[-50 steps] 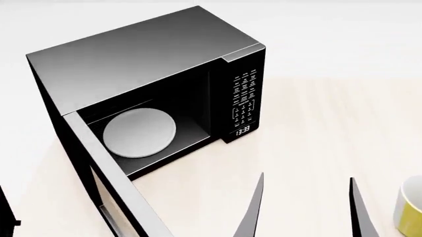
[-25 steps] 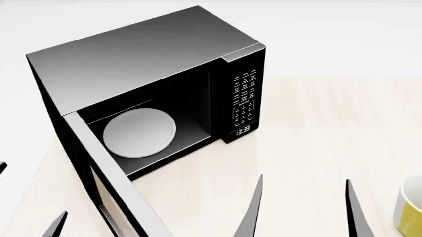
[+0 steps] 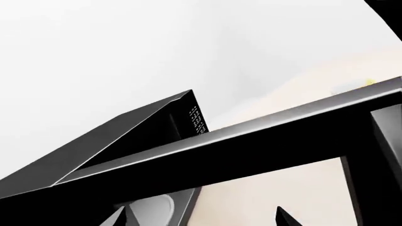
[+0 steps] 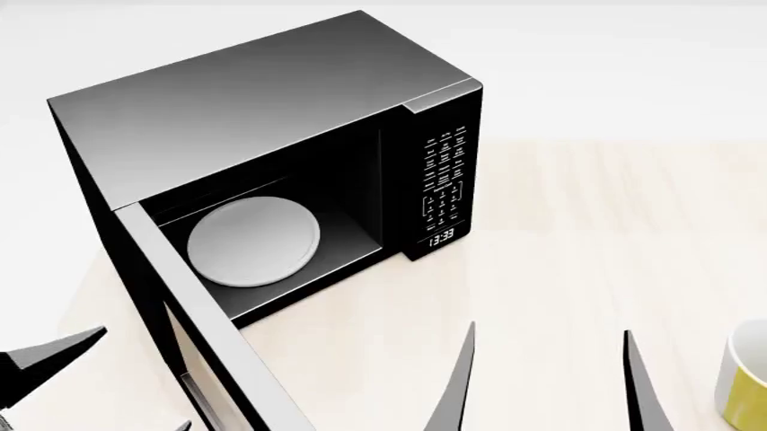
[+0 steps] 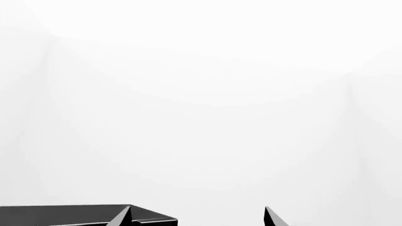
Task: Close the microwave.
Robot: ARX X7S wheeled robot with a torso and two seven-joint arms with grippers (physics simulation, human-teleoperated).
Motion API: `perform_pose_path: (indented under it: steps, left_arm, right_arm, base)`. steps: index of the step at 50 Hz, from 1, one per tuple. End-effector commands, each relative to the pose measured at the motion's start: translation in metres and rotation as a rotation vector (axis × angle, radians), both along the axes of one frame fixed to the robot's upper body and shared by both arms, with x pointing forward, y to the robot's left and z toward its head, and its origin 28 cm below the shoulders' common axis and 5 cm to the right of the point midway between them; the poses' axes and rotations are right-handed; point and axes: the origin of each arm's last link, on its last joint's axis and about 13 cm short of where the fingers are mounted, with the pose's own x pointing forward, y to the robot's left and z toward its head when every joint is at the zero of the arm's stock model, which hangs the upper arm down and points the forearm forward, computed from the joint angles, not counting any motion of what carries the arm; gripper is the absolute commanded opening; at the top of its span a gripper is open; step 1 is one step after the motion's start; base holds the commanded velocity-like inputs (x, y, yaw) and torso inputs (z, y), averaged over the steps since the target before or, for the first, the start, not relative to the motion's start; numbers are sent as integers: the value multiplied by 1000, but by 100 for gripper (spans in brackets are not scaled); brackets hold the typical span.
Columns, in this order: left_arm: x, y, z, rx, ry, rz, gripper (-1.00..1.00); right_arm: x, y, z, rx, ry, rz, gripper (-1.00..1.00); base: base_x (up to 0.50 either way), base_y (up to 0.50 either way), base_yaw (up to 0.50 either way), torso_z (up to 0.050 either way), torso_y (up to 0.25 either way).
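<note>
Since half a second ago the left pincer (image 4: 72, 382) has risen further into the head view at the lower left, outside the open door (image 4: 198, 332); the right pincer (image 4: 545, 382) has barely shifted.

The microwave (image 4: 251, 99) stands on the desk (image 4: 576, 233) toward its far left, glossy black, cavity open to the front. Its door swings out toward the robot from the left hinge side, with the top edge running down to the frame's bottom. Inside, the white plate (image 4: 254, 241) lies flat on the cavity floor. The keypad (image 4: 444, 175) sits on the right front panel, with the clock (image 4: 441, 238) below it reading 13:33.

In the left wrist view the door's top edge (image 3: 251, 141) crosses close in front of the camera, and two fingertips (image 3: 284, 217) show well apart, holding nothing. The left pincer is near the door's outer face; whether it touches cannot be told.

The right pincer hangs over bare desk in front of the microwave, its two fingers (image 4: 455, 386) spread wide and empty. A yellow-and-white mug (image 4: 745, 377) stands at the right edge, just beside it.
</note>
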Motion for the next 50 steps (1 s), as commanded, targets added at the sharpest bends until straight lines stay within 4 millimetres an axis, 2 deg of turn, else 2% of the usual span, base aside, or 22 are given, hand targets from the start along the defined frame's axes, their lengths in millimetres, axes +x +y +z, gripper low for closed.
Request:
perform_pose_path:
  steps: [1, 33, 50]
  left_arm:
    - [12, -8, -13, 14, 21, -32, 100]
    - [27, -28, -47, -33, 70, -26, 100]
    - [36, -36, -57, -61, 72, -10, 100]
  right_arm:
    - [0, 0, -1, 0, 5, 0, 100]
    - [1, 0, -3, 3, 11, -2, 100]
    - [1, 0, -4, 5, 19, 2, 100]
  base:
    - [0, 0, 0, 0, 0]
    - [0, 0, 0, 0, 0]
    - [0, 0, 0, 0, 0]
